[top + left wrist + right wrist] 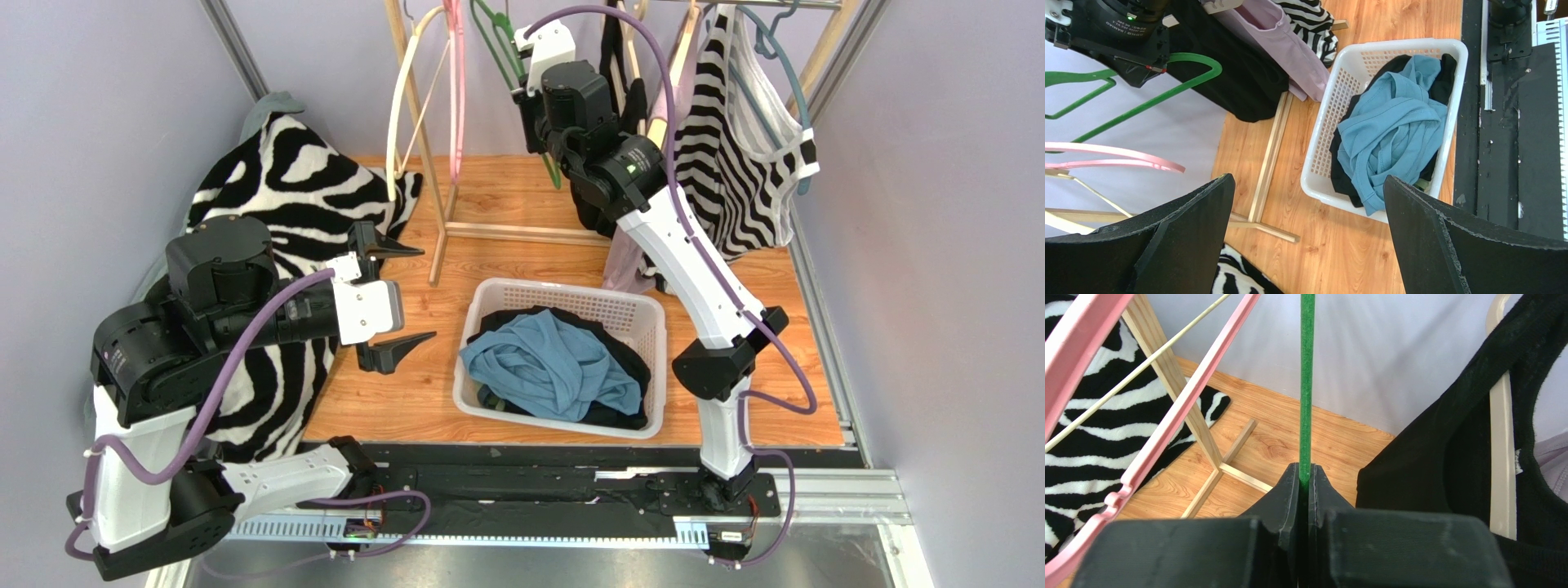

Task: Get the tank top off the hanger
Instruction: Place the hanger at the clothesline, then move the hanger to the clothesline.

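- The right claw (1306, 478) is pressed shut on the lower bar of the green hanger (1307, 386), which stands up straight between the jaws and carries nothing.
- The left claw (1308, 180) is spread wide and grips nothing. It hangs over the floor beside the basket (558, 290), well apart from the rack (429, 184).
- We count two arms and two claws, one basket and one wooden rack.
- We count three bare hangers: the green one, a pink one (1186, 404) and a thin cream one (399, 110).
- Three more hangers carry clothes: a cream one (1500, 465) under a black top (1438, 459) just right of the right claw, a pale wooden one under a lilac top, and a teal one (791, 74) under a zebra top (724, 159).
- The lilac top (1272, 37) hangs by the black one; we can see its hanger.
- The blue top (552, 368) lies in the basket over a dark garment. It is crumpled and folded, with stitched hems curling round it.
- A large zebra cloth (294, 184) lies at the far left.
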